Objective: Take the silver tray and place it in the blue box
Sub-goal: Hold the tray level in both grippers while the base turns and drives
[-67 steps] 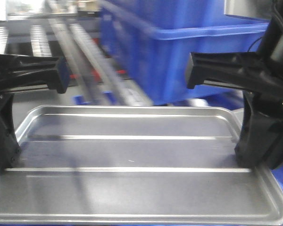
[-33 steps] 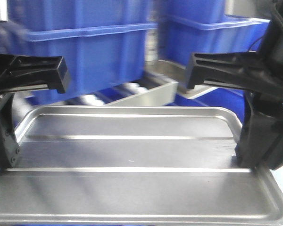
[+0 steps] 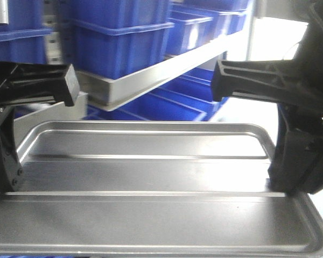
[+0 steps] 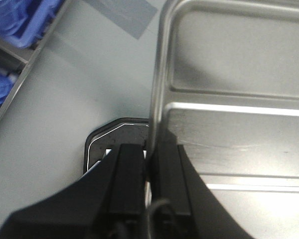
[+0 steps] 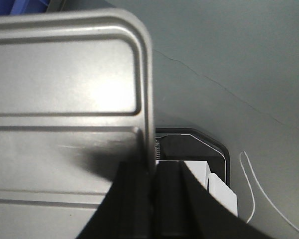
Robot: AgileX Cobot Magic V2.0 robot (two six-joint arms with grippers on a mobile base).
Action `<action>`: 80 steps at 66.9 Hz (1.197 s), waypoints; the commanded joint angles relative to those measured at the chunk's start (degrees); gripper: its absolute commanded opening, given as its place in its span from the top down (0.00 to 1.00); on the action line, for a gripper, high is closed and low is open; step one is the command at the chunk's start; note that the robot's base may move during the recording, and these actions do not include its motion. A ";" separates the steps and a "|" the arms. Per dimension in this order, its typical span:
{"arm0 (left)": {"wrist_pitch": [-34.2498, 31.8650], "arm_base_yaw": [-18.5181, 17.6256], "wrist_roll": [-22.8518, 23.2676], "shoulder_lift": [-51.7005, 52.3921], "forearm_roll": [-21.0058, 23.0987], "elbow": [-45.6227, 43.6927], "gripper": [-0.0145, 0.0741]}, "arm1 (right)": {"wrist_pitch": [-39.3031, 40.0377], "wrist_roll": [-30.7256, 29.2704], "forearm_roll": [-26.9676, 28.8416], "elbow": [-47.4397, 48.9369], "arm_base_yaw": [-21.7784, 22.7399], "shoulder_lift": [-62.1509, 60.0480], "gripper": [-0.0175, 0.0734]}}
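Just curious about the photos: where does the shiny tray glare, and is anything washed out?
Front view: the silver tray shows bright streaks along its ribs; the right background is washed white. Left wrist view: a bright strip crosses the tray beside the left gripper. Right wrist view: a hotspot on the base, shadow by the right gripper.

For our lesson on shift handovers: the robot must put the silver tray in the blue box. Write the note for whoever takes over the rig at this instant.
Left pincer: shut on the silver tray, at its left rim.
Right pincer: shut on the tray's right rim.
Tray: empty, roughly level, held between both arms above the floor.
Blue boxes stand on a rack ahead; which one is the target, I cannot tell.
Done: grasp and lift.
Left: carry to the box, lower in, release.
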State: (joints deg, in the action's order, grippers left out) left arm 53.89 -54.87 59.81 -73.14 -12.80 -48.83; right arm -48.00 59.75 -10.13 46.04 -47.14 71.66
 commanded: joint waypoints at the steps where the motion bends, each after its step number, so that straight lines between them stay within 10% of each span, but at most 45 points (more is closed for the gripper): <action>1: 2.52 -0.21 0.68 1.77 -2.17 -1.48 0.85 | -1.87 -0.09 -3.01 1.20 0.36 -1.67 0.75; 80: 2.66 -0.21 0.58 1.77 -2.17 -1.48 0.85 | -1.87 -0.09 -3.01 1.20 0.36 -1.67 0.75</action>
State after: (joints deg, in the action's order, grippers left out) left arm 53.89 -54.87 59.81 -73.14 -12.69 -48.83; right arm -48.29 59.83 -10.13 46.04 -47.14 71.52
